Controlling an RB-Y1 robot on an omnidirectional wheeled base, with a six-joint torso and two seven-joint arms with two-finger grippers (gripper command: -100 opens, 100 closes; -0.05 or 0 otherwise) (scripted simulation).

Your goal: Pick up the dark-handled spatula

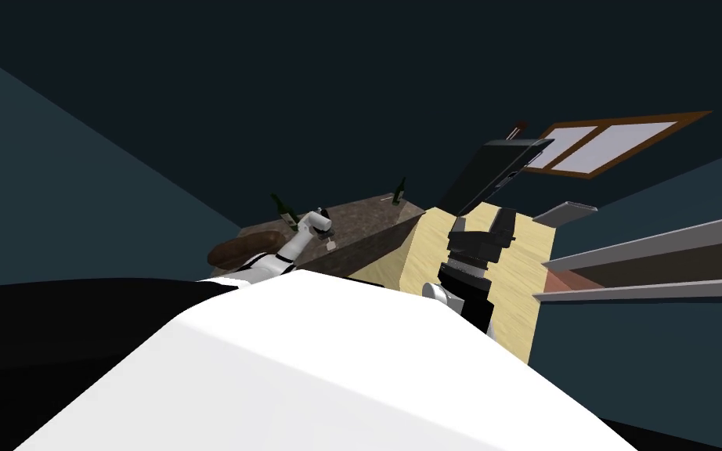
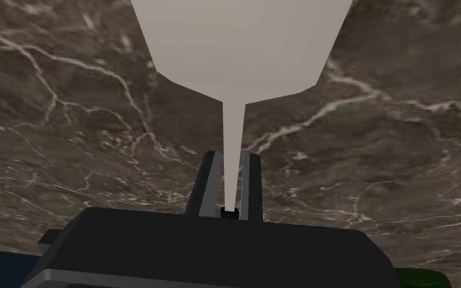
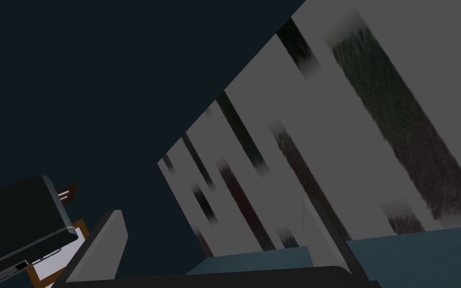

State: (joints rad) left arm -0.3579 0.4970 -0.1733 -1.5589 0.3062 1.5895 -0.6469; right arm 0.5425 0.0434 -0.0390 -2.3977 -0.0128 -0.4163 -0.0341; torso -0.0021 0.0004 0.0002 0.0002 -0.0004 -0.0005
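The left gripper [image 2: 232, 157] is closed on the spatula [image 2: 239, 50] at its thin neck, with the blade ahead over the marbled surface [image 2: 74, 125]. Risk: the narrow neck may pivot or slip during lifting. The right gripper [image 3: 214, 207] is open.

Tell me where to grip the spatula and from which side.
Grip the spatula at its thin neck by the dark handle end; the blade is too broad. Come along its length from that end, as the left gripper does, shut on it.
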